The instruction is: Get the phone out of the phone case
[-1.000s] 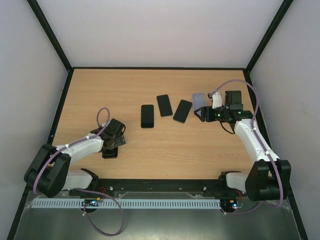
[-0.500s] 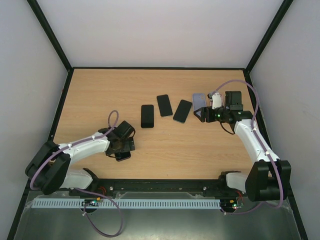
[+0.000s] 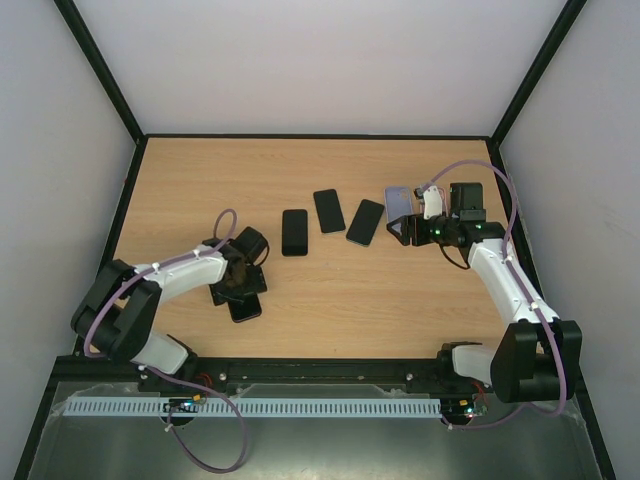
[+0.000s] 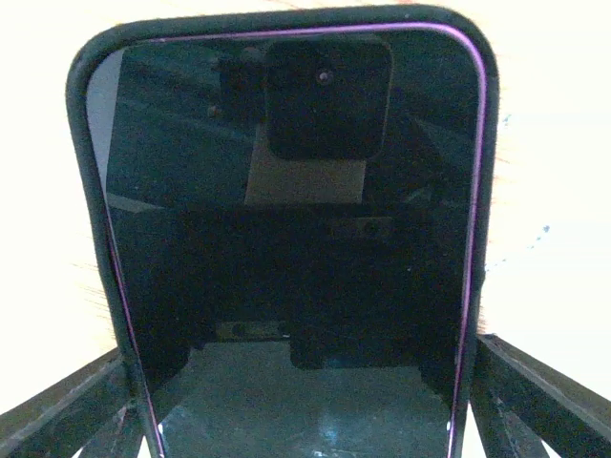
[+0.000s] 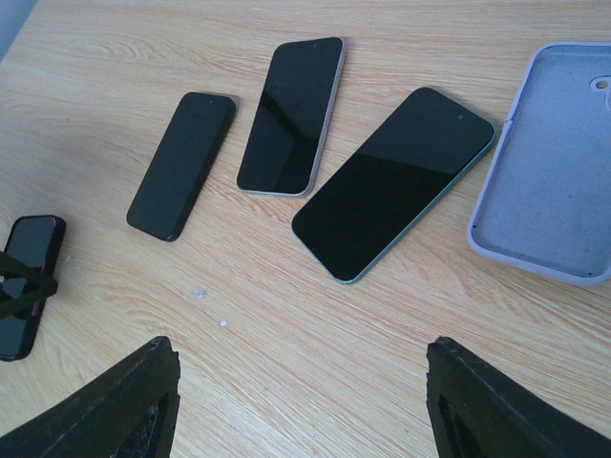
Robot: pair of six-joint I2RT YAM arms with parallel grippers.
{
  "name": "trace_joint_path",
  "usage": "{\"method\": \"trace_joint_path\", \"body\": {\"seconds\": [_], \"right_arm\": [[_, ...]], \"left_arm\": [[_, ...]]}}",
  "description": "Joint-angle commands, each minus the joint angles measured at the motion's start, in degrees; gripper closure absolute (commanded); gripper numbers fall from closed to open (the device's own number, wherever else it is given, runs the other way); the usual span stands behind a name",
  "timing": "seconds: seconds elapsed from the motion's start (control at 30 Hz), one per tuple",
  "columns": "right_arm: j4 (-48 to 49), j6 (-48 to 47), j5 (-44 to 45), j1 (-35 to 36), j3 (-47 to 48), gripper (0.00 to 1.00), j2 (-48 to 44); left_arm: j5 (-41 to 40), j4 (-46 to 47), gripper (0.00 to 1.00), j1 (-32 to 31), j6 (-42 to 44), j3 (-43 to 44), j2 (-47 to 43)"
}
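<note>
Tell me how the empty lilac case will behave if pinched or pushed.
The lilac case is an empty, thin-walled shell, so probably light and apt to flex when pinched. It lies flat, open side up, on the table: it should slide rather than roll or tip.

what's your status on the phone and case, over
Left gripper open, astride phone. Phone in its case, flat on table. Right gripper open, empty. Two loose phones, one phone in a black case and empty case lie well clear.
</note>
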Motion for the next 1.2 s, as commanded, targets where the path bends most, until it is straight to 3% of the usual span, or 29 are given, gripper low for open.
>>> {"method": "trace_joint_path", "body": {"seconds": [0.0,0.23,0.33,0.47,0.6,0.73,0.9,1.17], "right_arm": [[0.92,-0.7,-0.1,-0.1,-0.83,0.31,-0.65],[1.49,-0.26,1.53,-0.1,-0.98,0.31,-0.56],[1.18,-1.34,-0.18,-0.1,-1.04,0.31,-1.23],[-0.7,-3.05,-4.41,-0.1,0.36,0.32,-2.36],[-4.56,-3.56,-11.0,1.29,3.87,0.36,-0.98],[-11.91,-5.7,-10.61,8.9,9.76,0.38,3.05],[-13.1,-5.02,-10.5,18.14,9.89,0.37,3.84],[-7.41,0.21,-9.05,21.9,8.66,0.41,1.5]], "left_arm": [[4.1,-0.94,0.16,1.37,-0.83,-0.33,1.75],[5.77,-1.69,0.48,1.2,0.58,2.72,-0.52],[4.47,-2.59,0.55,-0.64,-0.62,5.85,-5.22],[2.71,1.71,0.57,-5.3,-4.43,9.47,-11.01],[-0.83,13.1,0.59,-10.44,-8.15,10.32,-13.9],[-4.59,21.89,0.59,-14.58,-8.21,13.48,-12.56],[-7.55,26.36,0.59,-17.58,-6.87,16.75,-10.1],[-6.9,30.63,0.58,-19.99,-6.52,19.93,-5.33]]}}
